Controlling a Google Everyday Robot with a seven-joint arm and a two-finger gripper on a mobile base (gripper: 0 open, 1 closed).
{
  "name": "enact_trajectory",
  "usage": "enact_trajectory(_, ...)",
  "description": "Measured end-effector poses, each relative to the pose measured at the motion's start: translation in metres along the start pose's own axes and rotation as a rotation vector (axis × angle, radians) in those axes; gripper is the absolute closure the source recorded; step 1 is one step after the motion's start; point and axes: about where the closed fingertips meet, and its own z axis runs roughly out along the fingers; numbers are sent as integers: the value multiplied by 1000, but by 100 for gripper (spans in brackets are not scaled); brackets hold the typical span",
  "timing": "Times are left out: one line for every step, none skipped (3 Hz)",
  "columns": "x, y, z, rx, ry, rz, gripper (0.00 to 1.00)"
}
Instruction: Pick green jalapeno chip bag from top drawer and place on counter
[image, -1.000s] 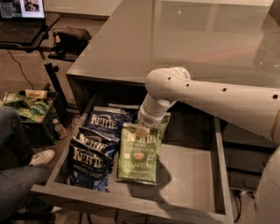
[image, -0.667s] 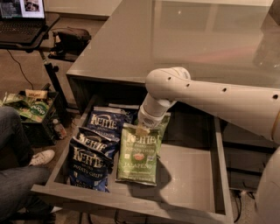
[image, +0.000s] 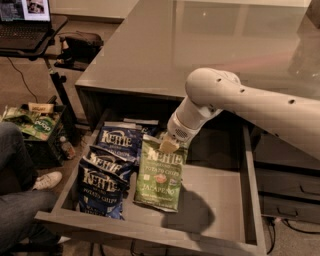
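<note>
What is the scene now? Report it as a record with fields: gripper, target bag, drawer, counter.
gripper: at the top edge of the green jalapeno chip bag, over the top drawer
green jalapeno chip bag: in the drawer, right of the blue Kettle bags
top drawer: pulled open
counter: above the drawer; bag not yet on it

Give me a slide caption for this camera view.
Robot claw at the top edge of the green jalapeno chip bag in the open top drawer.
</note>
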Motion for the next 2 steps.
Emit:
enact_trajectory(11, 12, -37, 3, -42, 59, 100)
enact_trajectory(20, 16, -76, 48, -60, 96, 100)
